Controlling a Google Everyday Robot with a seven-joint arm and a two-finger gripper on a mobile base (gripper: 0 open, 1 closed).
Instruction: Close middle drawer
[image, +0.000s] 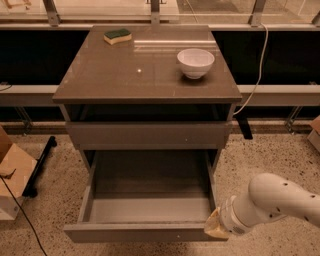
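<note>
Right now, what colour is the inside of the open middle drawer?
Plain grey, seen in the camera view. The end effector is at the front right corner of the middle drawer.

Glossy cabinet top (145, 75), matt middle drawer (150, 210), gripper (214, 227) at its front-right corner

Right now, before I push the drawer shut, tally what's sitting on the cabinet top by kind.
Sponge: 1
White bowl: 1
Total: 2
The gripper is at the right front corner of the open middle drawer.
</note>
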